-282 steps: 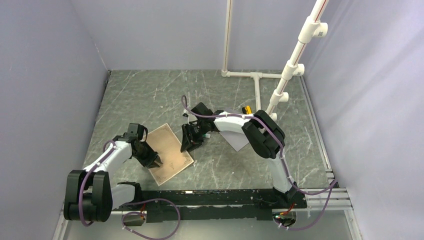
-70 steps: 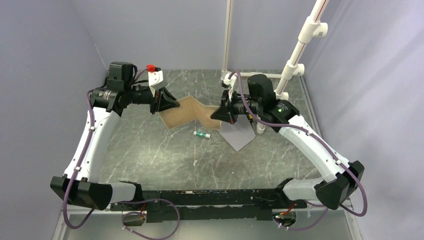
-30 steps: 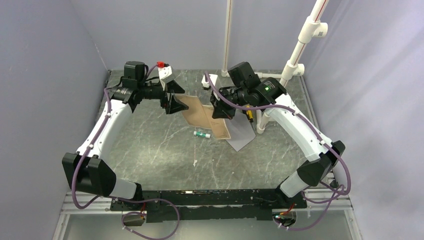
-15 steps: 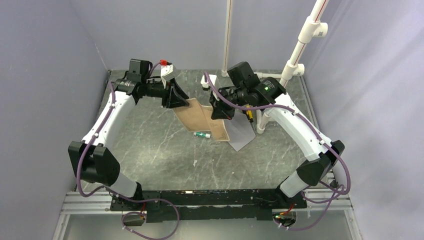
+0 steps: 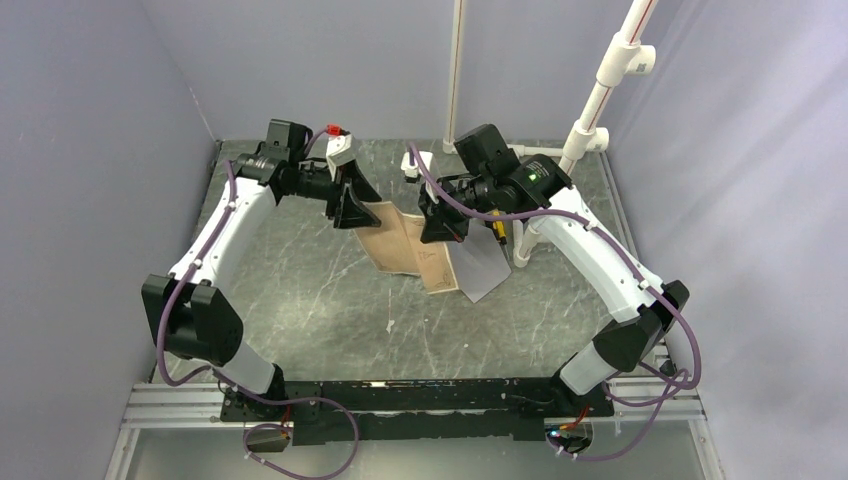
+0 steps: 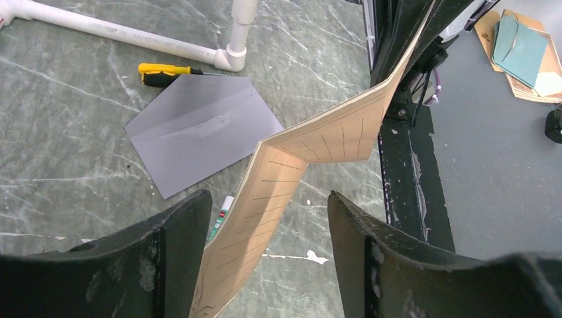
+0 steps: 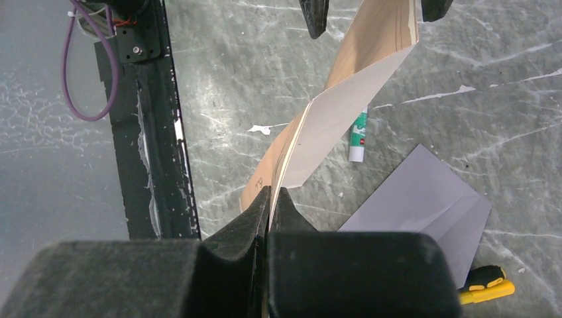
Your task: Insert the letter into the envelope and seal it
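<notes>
The tan letter (image 5: 400, 250) hangs bent in a zigzag above the table between my two grippers. My right gripper (image 7: 270, 192) is shut on one end of it, and the sheet (image 7: 344, 99) runs away from it towards the left fingers. My left gripper (image 6: 265, 199) stands open around the other end. There the letter (image 6: 318, 136) passes between the jaws, close against the left finger (image 6: 179, 225). The grey envelope (image 5: 482, 268) lies flat on the table under the right gripper (image 5: 437, 228), and also shows as a grey envelope (image 6: 199, 132) in the left wrist view.
A glue stick (image 6: 221, 213) lies on the table under the letter. A yellow-and-black tool (image 6: 166, 73) rests beside the envelope's far edge. A white pipe frame (image 5: 520, 165) stands at the back right. Grey walls close in both sides.
My left gripper has moved right towards the right one. The letter has buckled into a sharper fold and now hides the glue stick in the top view.
</notes>
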Available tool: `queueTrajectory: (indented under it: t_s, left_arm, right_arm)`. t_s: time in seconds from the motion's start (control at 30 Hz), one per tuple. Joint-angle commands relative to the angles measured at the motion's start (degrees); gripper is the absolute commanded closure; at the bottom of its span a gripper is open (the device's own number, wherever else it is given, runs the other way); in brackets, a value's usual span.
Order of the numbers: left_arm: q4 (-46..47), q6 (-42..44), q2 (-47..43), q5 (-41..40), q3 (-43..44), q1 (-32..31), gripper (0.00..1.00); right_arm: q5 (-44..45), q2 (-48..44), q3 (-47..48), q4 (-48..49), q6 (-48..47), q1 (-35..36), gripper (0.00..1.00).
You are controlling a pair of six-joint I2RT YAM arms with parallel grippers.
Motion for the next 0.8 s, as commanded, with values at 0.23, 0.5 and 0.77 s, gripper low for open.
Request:
queueTrajectory:
  t_s: [0.23, 0.5, 0.77]
  left_arm:
    - [1.76, 1.03, -0.35, -0.74, 0.99, -0.56, 0.31]
    - [-6.14, 6.87, 1.13, -2.26, 4.27, -0.54, 0.2]
    - [-8.9, 8.97, 2.05, -1.51, 5.68, -0.49, 0.29]
  right_arm:
    - [-2.62, -1.34, 1.5, -0.76, -1.89, 1.08, 1.0]
    - [-3.57, -1.24, 1.5, -1.55, -2.61, 1.63, 1.0]
    - [-2.79, -1.38, 0.78, -1.45, -2.8, 1.85, 1.0]
